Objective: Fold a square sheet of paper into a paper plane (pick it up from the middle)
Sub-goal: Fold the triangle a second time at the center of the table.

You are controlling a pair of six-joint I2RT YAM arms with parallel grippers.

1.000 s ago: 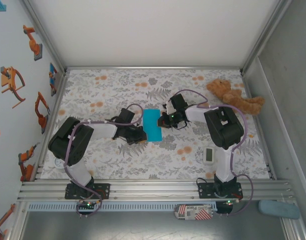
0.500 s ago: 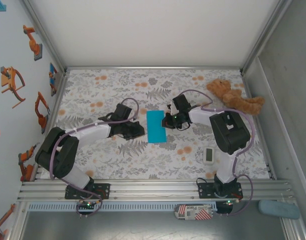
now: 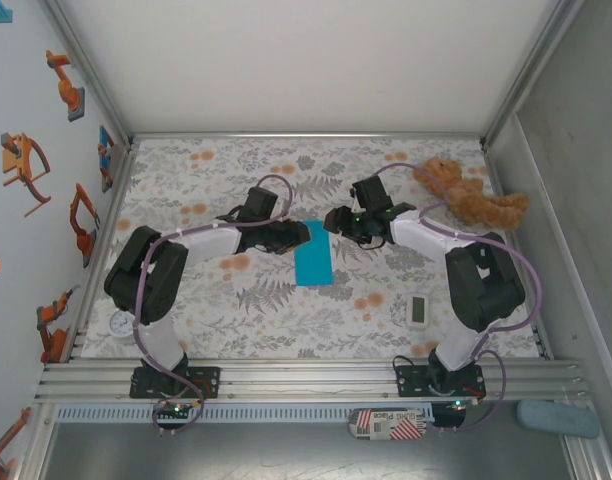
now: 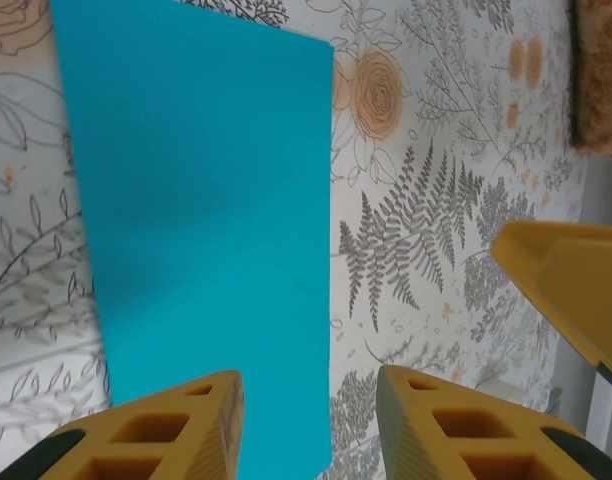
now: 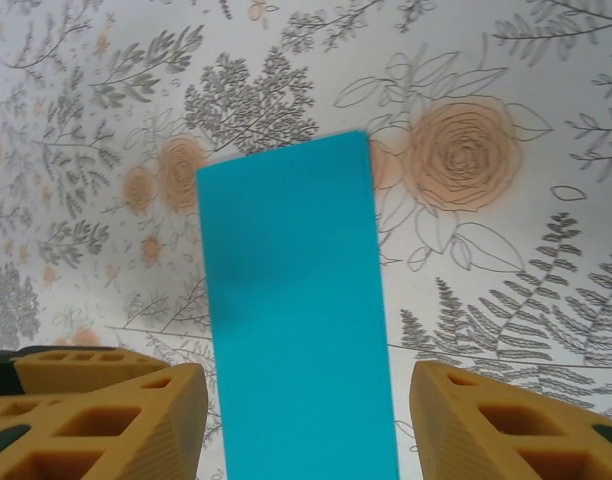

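The square sheet of paper (image 3: 313,254) lies flat on the flowered table as a narrow cyan rectangle. My left gripper (image 3: 298,236) hovers at its far left corner, jaws open and empty. In the left wrist view the paper (image 4: 201,230) runs under the left fingertip, and the gripper (image 4: 311,385) straddles the paper's right edge. My right gripper (image 3: 332,221) sits just off the far right corner, open too. In the right wrist view the paper strip (image 5: 296,320) lies below and between the spread fingers of that gripper (image 5: 306,385), touching neither.
A brown teddy bear (image 3: 471,194) lies at the back right. A small white timer (image 3: 418,310) sits near the right arm's base, and a small round dial (image 3: 119,324) lies at the left edge. Aluminium rails border the table.
Both grippers have gone from shut to open. They have moved from the paper's sides toward its far end. The paper now lies free, shifted slightly right.
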